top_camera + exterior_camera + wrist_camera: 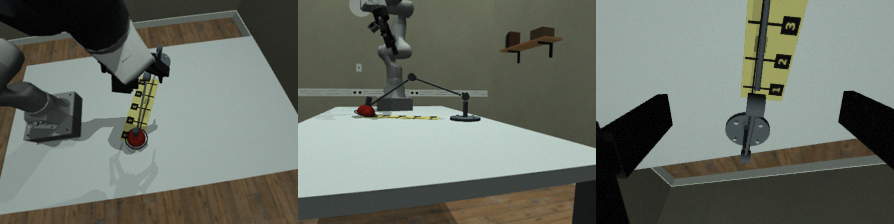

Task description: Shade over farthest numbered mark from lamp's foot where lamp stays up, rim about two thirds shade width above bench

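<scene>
The lamp's red shade [136, 139] [366, 110] is at the end of the yellow strip [153, 90] [424, 118] [782, 44] away from the foot, by the fifth mark. Its rim is very low, close to the bench; contact cannot be told. The lamp's round grey foot [165, 59] [465, 118] [733, 127] stands beyond mark 1. The lamp's elbow [147, 76] [411, 76] [756, 104] is raised between two thin arms. My gripper [142, 84] [395, 53] [755, 108] is open and empty, above the elbow, with its fingers spread wide to either side in the wrist view.
The robot's base [74, 115] [395, 104] stands on the white bench [217, 108] [461, 152], to the left of the strip in the top view. A wall shelf [533, 43] with boxes is at the upper right in the exterior view, away from the lamp.
</scene>
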